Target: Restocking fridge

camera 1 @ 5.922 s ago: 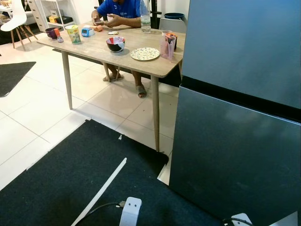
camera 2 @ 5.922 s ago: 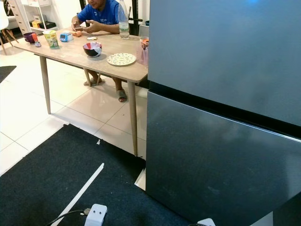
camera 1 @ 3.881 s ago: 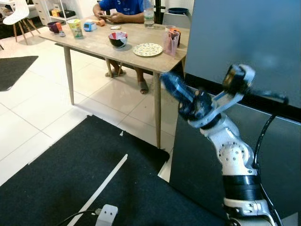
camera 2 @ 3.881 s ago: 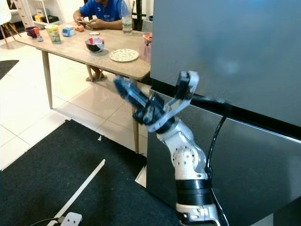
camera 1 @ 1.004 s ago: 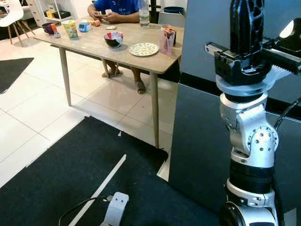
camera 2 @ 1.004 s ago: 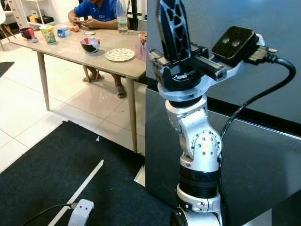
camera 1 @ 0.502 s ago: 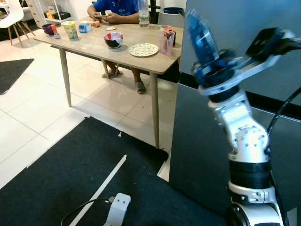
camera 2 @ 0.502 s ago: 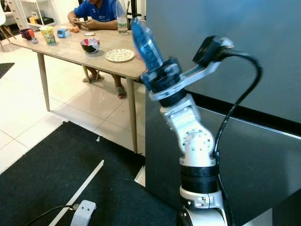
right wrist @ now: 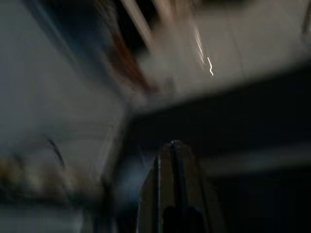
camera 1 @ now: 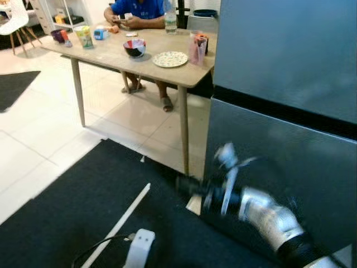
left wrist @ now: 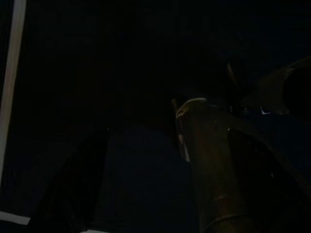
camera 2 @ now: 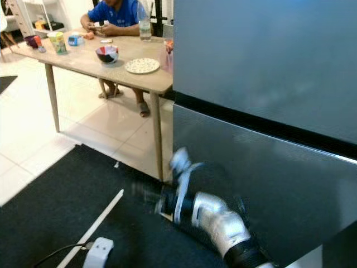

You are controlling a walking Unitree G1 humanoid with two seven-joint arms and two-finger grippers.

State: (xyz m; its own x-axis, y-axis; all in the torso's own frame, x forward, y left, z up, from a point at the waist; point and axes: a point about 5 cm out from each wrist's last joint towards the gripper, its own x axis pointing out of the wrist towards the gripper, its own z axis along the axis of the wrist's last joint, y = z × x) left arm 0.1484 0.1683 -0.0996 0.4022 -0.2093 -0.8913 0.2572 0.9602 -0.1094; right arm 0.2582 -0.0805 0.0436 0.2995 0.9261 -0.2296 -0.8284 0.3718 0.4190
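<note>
Nothing is stocked yet, I'd say; the fridge (camera 1: 284,84) stands with both doors closed, and the bottle (camera 1: 170,19) and cups wait on the table (camera 1: 111,53) beside it; the right gripper (camera 1: 187,185) is a low blur over the black mat (camera 1: 72,212), fingers impossible to read; the left wrist view is murky dark, the head views bright.

Home dining area: grey fridge (camera 1: 284,61), wooden table (camera 1: 111,50) with dishes, tiled floor (camera 1: 50,134), person seated (camera 1: 136,8).
</note>
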